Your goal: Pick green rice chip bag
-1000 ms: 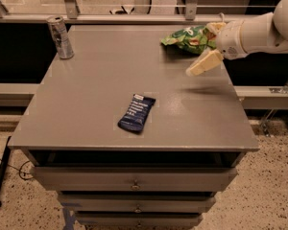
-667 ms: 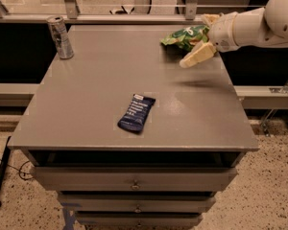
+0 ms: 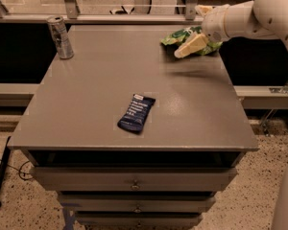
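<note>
Pincer (image 3: 193, 44) at far-right corner of desk (image 3: 101, 80), reaching in from right on white arm (image 3: 259, 13). Overlaps front of green rice chip bag (image 3: 176, 36) in view; contact w/ bag unclear. Apart or together: apart. Vs 0.7 s ago: shifted back & a bit left, closer onto bag. Bag unmoved, lying by desk's far-right edge, partly hidden behind pincer. Navy bar wrapper (image 3: 136, 112) flat near desk's middle, silver can (image 3: 60, 37) upright at far-left corner, both same spots as before.

Glossy white rounded tubular arm (image 3: 249, 18) w/ bulbous joint, cream wedge-shaped gripper (image 3: 191, 46) at far-right corner of grey table (image 3: 101, 85).
</note>
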